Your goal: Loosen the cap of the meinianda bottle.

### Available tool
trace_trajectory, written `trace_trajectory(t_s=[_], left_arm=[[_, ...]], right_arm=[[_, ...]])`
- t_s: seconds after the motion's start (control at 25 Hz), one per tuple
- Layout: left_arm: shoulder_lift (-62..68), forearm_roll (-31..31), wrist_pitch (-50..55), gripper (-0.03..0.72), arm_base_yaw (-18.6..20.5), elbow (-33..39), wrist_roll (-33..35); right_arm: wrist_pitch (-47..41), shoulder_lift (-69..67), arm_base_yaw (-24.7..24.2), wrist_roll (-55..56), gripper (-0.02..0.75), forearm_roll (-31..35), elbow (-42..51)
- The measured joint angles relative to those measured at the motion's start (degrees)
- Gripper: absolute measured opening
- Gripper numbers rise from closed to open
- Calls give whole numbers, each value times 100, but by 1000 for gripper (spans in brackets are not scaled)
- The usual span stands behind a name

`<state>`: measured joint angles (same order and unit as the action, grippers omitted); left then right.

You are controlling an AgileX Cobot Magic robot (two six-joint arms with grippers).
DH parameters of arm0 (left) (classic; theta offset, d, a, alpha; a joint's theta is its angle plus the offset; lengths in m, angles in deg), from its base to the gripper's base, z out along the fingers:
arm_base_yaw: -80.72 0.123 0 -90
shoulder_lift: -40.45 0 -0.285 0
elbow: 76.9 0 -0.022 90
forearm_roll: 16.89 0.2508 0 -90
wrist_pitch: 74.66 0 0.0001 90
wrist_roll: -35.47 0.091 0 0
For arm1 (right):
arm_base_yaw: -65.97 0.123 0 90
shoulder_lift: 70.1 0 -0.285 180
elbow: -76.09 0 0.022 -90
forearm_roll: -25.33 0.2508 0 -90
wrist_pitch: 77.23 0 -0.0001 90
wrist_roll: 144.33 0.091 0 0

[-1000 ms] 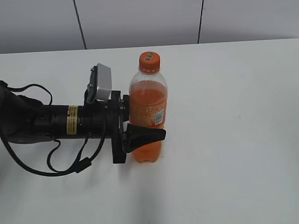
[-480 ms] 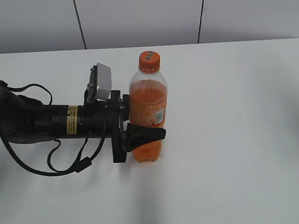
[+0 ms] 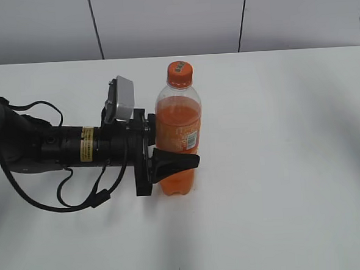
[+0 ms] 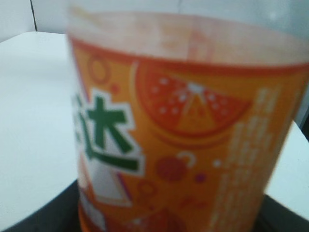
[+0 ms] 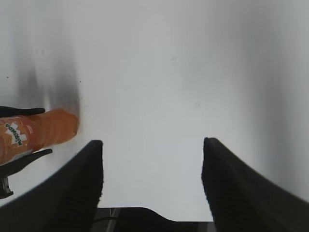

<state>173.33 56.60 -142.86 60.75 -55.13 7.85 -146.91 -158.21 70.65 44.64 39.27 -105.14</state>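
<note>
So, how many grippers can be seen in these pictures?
2. The left gripper is shut on the meinianda bottle at its lower body, left of centre on the table. The right gripper hangs open over bare table, the bottle at its left.

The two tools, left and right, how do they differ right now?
The left tool is shut on the meinianda bottle, gripping its lower body from the side; the right tool is open and holds nothing. The left one sits low over the table, reaching sideways; the right one looks down on the table from above, away from the bottle. Both have black fingers, and neither touches the cap.
</note>
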Motion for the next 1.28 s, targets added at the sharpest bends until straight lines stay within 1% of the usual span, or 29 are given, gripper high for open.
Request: trace_trajectory(t_s=[0.24, 0.64, 0.92, 1.28], left_arm=[[0, 0, 0, 418, 0, 0, 0], [0, -6, 0, 418, 0, 0, 0], [0, -23, 0, 418, 0, 0, 0], [0, -41, 5, 418, 0, 0, 0]], right_arm=[[0, -626, 861, 679, 480, -140, -602], [-6, -1564, 2036, 1379, 480, 25, -1535], [-1, -2022, 2583, 1626, 480, 274, -2181], [1, -2263, 3039, 1752, 480, 342, -2255]])
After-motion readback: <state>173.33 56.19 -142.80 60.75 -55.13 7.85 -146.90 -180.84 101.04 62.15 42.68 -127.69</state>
